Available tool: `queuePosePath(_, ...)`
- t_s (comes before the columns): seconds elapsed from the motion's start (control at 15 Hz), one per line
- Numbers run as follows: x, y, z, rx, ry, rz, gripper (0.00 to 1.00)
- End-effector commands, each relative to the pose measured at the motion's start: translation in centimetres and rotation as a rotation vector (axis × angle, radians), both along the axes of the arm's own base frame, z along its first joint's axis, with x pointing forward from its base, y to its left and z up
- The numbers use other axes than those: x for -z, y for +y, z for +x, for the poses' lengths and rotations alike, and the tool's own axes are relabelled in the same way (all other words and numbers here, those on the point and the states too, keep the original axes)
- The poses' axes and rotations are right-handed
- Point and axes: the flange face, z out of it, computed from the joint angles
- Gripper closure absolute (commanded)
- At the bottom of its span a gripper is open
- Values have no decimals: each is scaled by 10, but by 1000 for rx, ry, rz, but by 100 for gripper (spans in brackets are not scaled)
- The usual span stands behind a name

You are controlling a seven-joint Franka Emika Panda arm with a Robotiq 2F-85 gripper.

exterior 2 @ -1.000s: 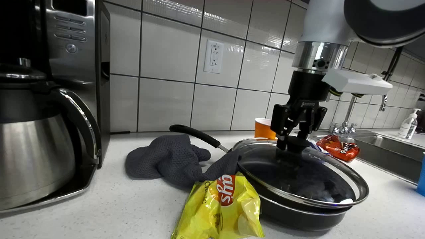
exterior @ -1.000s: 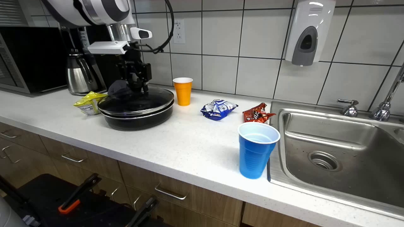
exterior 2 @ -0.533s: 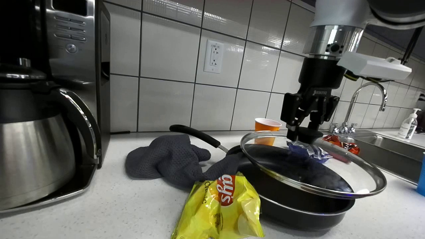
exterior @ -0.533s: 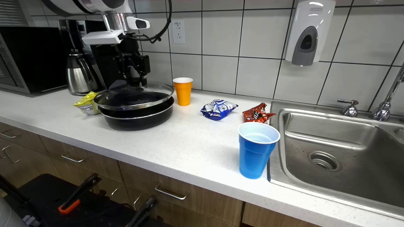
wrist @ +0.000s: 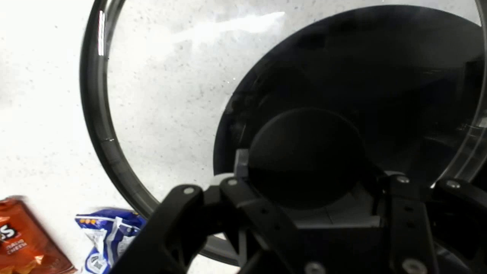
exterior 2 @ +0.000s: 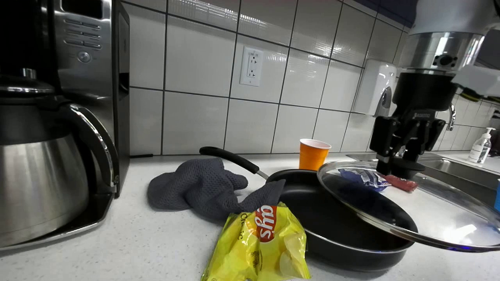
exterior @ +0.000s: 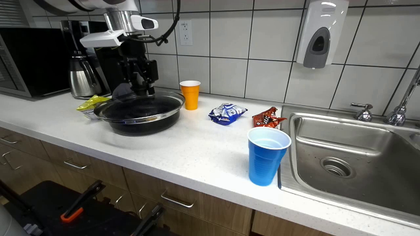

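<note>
Evidently, the fingers (exterior 2: 383, 167) clamp the knob (wrist: 304, 160), likely because its central spot balances the lid (exterior 2: 422, 212), held partly over the pan (exterior 2: 347, 255), behind the counter's front edge (exterior: 183, 182).

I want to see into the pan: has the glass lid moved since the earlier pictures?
Yes: in an exterior view, the glass lid has shifted to the picture's right, away from the wall outlet, leaving part of the pan uncovered.

You see bright light, glare on the lid (wrist: 243, 76) and tiles (exterior 2: 195, 70), and a washed-out counter (wrist: 45, 114) in the wrist view.
</note>
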Motion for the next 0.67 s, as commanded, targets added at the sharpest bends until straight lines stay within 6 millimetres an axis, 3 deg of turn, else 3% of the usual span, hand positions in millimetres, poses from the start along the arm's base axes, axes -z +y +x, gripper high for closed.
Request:
queuePosePath(0.0,-21,-31,-30,36,-35,10,62)
queuePosePath(0.6,-21,-110,-53,135,-31,27,62)
